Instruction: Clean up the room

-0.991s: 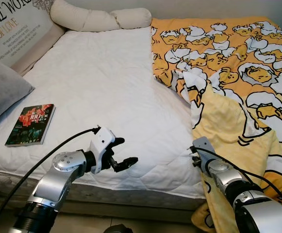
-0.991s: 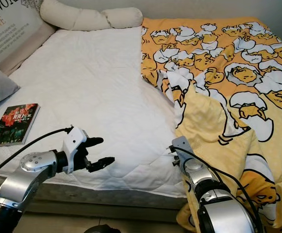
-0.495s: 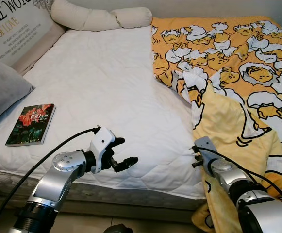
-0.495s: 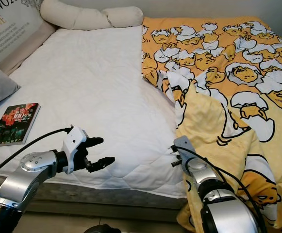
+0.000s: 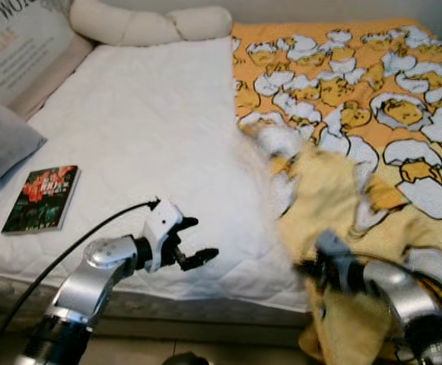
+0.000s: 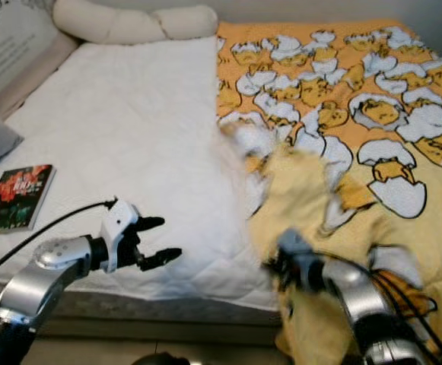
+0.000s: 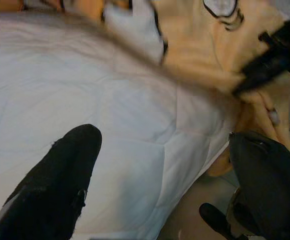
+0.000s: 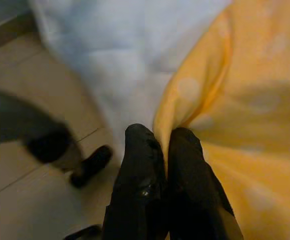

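While the right gripper (image 8: 157, 145) pinches the yellow edge of the blanket (image 5: 357, 114) between its closed fingers at the bed's (image 5: 144, 129) near right corner, that patterned cover lies over the right half of the white mattress, its folded-back corner blurred beside the arm. Held above the mattress's front edge and well apart from the fabric, the left gripper (image 5: 192, 239) has its two fingers spread with nothing between them. Near the left edge a book (image 5: 41, 198) lies flat beside a grey pillow (image 5: 0, 144), and a long cream bolster (image 5: 148, 23) rests along the head.
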Tool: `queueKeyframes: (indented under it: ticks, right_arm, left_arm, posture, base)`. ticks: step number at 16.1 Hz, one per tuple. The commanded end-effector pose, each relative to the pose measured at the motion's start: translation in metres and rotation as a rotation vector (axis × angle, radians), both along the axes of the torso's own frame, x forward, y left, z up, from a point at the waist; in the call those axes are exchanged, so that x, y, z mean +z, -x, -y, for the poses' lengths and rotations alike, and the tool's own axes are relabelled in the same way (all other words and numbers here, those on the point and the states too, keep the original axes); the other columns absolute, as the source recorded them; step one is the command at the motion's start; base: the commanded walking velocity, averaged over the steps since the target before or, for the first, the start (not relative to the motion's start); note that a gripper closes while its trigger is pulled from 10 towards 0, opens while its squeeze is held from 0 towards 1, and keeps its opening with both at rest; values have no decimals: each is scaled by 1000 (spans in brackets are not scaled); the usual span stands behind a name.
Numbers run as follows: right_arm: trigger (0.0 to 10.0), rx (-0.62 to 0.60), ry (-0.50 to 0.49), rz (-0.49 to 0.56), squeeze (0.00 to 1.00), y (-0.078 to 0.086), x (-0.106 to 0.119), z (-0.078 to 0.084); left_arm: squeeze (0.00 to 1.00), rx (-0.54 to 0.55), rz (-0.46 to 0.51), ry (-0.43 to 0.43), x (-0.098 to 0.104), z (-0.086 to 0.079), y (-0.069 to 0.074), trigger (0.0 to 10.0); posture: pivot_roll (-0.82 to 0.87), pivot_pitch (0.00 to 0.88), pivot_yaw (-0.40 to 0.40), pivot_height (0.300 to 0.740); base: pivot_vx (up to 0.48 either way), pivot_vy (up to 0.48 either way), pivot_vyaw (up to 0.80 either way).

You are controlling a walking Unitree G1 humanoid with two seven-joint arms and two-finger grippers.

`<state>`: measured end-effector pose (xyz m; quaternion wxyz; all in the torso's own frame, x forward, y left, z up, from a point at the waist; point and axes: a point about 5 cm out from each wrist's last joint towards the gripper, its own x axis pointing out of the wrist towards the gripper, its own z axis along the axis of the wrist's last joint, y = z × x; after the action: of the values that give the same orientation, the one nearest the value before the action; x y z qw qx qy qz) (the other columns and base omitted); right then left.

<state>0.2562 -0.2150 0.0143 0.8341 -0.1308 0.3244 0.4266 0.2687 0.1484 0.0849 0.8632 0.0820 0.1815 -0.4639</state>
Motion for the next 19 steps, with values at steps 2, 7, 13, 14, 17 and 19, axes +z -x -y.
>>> queueKeyframes:
  ticks: [2, 7, 13, 14, 17, 19]
  right_arm:
    - [0, -17, 3, 58, 0, -9, 5, -4]
    - [0, 361, -324, -128, 0, 37, 30, -44]
    - [4706, 414, -235, -282, 0, 67, -8, -28]
    - [10000, 398, -221, -278, 0, 69, -12, -27]
    - [10000, 254, -213, -325, 1000, 76, -42, -24]
    - [10000, 205, -198, -348, 1000, 81, -58, -29]
  left_arm:
    - [16, -13, -4, -11, 1, 1, 2, 10000]
    - [16, -5, -9, -13, 0, -1, 4, 10000]
    - [16, 16, -12, -13, -1, -4, 6, 10000]
    - [16, 16, -12, -13, -1, -4, 5, 10000]
    - [12, 12, -7, -17, 0, -3, 3, 10000]
    - [12, 8, -4, -20, 1, -2, 2, 10000]
  posture:
    - [-81, 0, 121, 740]
    - [-66, 0, 107, 740]
    - [-51, 0, 92, 740]
    - [-53, 0, 94, 740]
    - [-59, 0, 105, 740]
    - [-61, 0, 111, 740]
  base:
    - [0, 0, 0]
    - [0, 0, 0]
    - [0, 0, 0]
    - [0, 0, 0]
    - [0, 0, 0]
    - [0, 0, 0]
